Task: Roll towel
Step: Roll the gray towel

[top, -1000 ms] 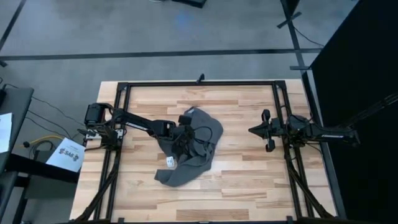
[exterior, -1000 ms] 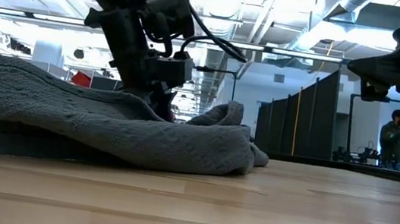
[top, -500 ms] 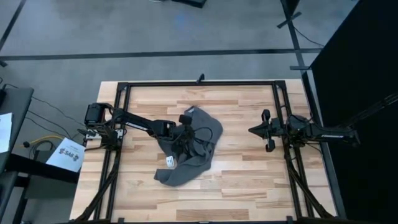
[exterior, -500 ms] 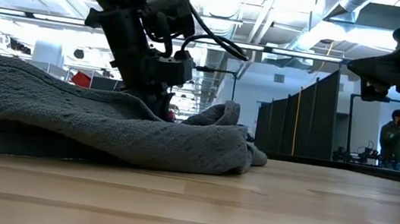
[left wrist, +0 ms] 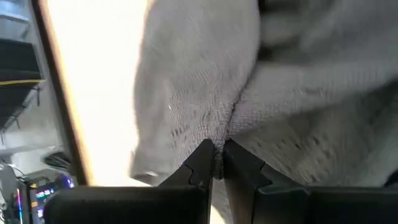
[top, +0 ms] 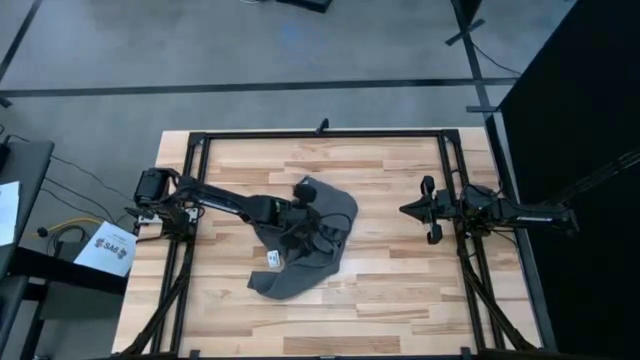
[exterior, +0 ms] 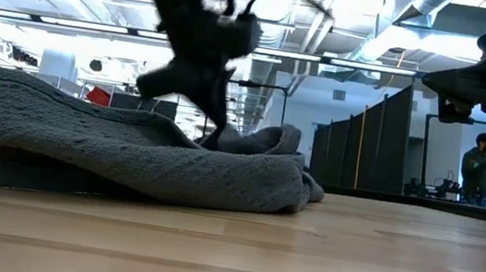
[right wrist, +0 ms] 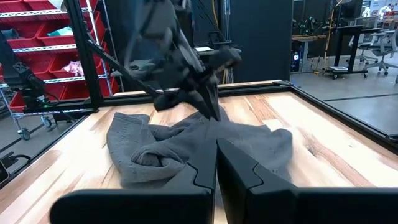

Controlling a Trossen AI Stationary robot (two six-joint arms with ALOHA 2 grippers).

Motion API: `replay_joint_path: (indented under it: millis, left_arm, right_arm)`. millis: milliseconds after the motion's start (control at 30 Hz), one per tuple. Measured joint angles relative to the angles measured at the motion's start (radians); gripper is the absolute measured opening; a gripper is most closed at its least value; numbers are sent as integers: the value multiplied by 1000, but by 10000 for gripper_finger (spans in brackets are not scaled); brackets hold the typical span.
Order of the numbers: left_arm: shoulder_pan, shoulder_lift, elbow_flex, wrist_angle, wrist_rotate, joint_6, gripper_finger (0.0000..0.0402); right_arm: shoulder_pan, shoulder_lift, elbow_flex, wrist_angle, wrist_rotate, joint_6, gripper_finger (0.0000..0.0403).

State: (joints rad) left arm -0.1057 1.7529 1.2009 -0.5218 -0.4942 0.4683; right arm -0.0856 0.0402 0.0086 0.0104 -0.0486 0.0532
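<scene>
Your left gripper (top: 318,226) is down on the soft dark grey cloth towel (top: 300,245), near the middle of the heap. Its two fingers are pressed close together with a fold of the towel pinched between them. Your right gripper (top: 407,209) hangs over the right side of the light wooden plank surface (top: 400,270), well apart from the towel. Its fingers are pressed together with nothing in them.

The towel lies a bit left of the middle of the surface. A black metal frame (top: 320,133) runs around the surface. Behind it you can see a big room with bright ceiling lights, dark screens, and a person (exterior: 476,169) far off.

The towel is crumpled and bunched up, not flat. It has a small white tag (top: 273,259) at one edge.
</scene>
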Motion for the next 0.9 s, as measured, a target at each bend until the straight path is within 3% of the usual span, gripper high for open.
replay_joint_path:
  millis: [300, 533, 633, 767, 900]
  left_arm:
    - [-27, -1, 222, -290, 0, 1, 15]
    - [-36, -1, 401, -474, -114, -106, 15]
    - [-25, -1, 421, -497, -162, -130, 15]
    - [8, -1, 421, -513, -321, -171, 15]
    - [45, -1, 421, -512, -332, -191, 15]
  right_arm:
    - [0, 0, 0, 0, 0, 0, 0]
    - [0, 0, 0, 0, 0, 0, 0]
    - [0, 0, 0, 0, 0, 0, 0]
    - [0, 0, 0, 0, 0, 0, 0]
    - [0, 0, 0, 0, 0, 0, 0]
